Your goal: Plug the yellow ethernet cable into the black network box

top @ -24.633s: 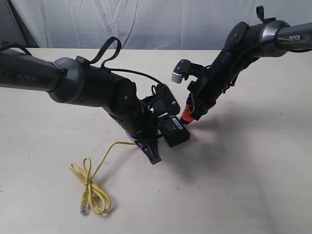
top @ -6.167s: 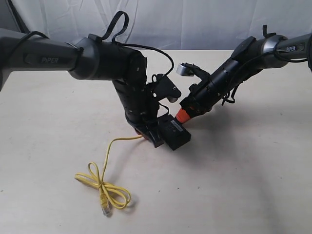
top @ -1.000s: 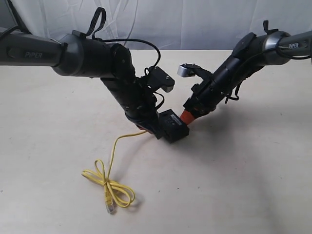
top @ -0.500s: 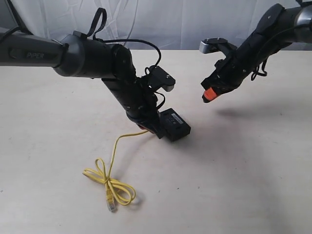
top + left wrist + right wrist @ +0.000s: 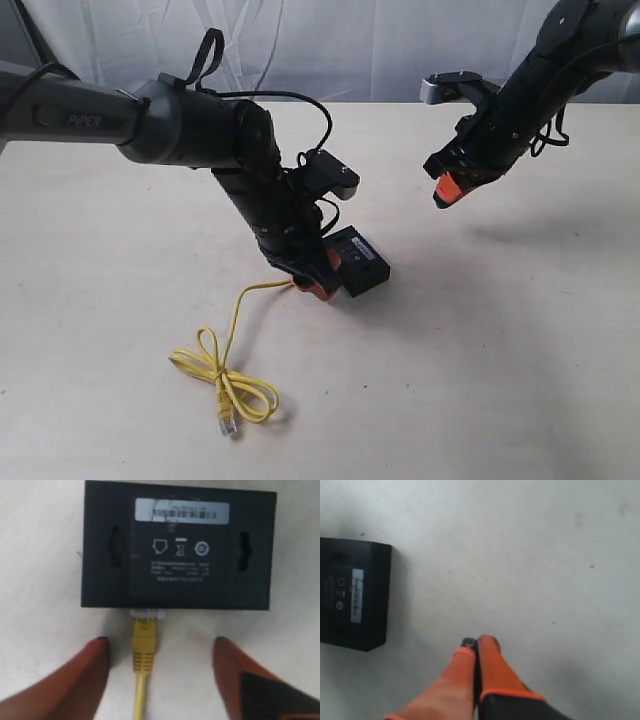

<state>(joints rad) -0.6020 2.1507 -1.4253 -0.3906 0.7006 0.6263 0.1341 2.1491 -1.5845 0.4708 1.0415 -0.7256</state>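
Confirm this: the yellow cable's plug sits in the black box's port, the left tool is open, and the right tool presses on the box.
Not quite: the right tool hangs in the air, apart from the black box; the exterior view shows it. The rest stands.

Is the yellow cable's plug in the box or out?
In: the yellow ethernet cable ends in the port on the black network box; the open left hand isn't touching it.

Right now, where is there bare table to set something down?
Bare: the table right of the black network box, under the raised right gripper, out to the near edge. Crowded: the left gripper at the box, and the yellow ethernet cable looping from it toward the near left.
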